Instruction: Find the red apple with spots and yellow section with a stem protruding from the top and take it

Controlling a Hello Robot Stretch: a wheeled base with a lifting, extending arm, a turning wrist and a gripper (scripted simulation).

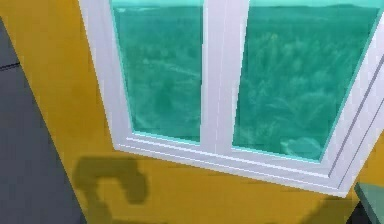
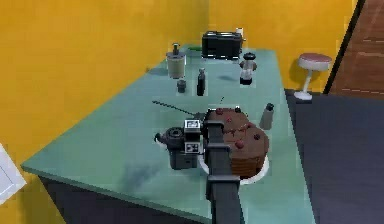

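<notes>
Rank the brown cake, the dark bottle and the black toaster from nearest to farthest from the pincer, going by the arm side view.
1. brown cake, on its white plate, just right of the pincer.
2. dark bottle, halfway up the table, above the pincer in the view.
3. black toaster, at the table's far end.

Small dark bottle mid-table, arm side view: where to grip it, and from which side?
Likely mid-body, jaws level. The dark bottle stands upright and slim, with bare table on its near side; a jar and toaster stand beyond. So come in from the near side.
</notes>
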